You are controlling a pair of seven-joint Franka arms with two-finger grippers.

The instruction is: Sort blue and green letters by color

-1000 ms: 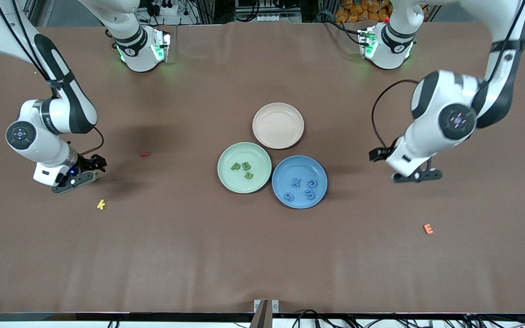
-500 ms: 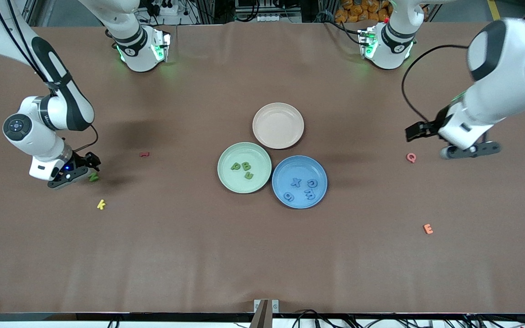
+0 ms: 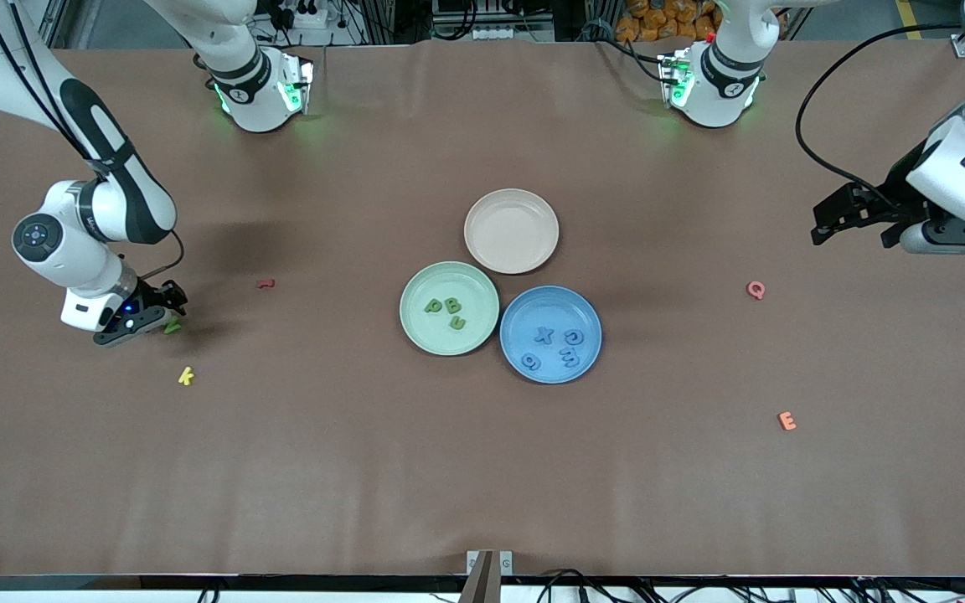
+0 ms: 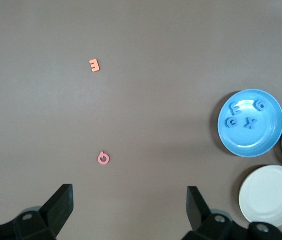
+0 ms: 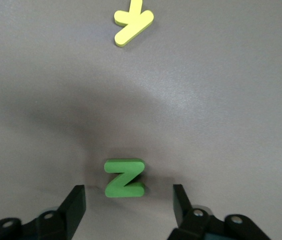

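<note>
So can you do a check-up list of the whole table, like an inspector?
Surface: brown table, bare mostly.
Job's things: three green letters on green plate; four blue letters on blue plate; green N on the table by the right arm's end.
Clutter: empty pink plate; yellow k; red letter; pink Q; orange E.
Grippers: right gripper low over the N, jaws open; left gripper raised, jaws open.
Cables: black cable on left arm.
Surroundings: nothing seen clearly.
</note>
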